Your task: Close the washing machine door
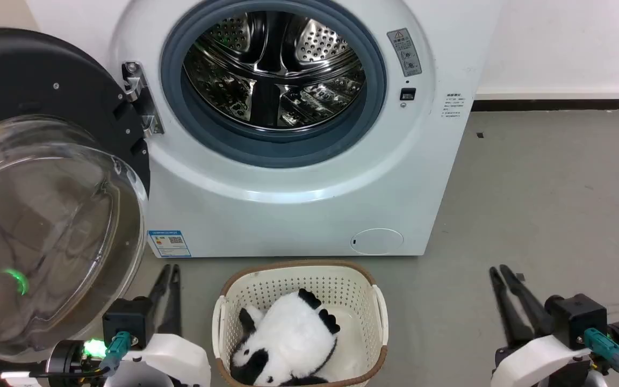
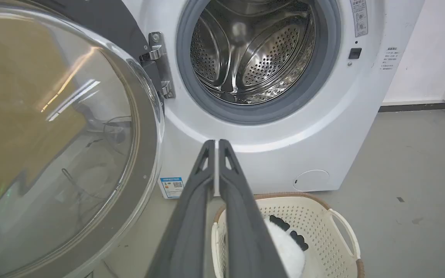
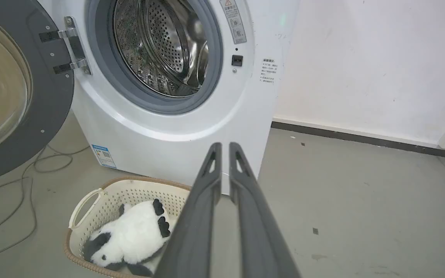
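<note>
Both grippers, left (image 1: 170,269) and right (image 1: 499,270), sit low with jaws pressed together, holding nothing. The door (image 1: 46,75) stands wide open left of the machine (image 1: 288,209) (glass bowl bulging toward the robot), near the left gripper. A basket (image 1: 299,265) holding a toy panda (image 1: 288,336) sits between the grippers.
</note>
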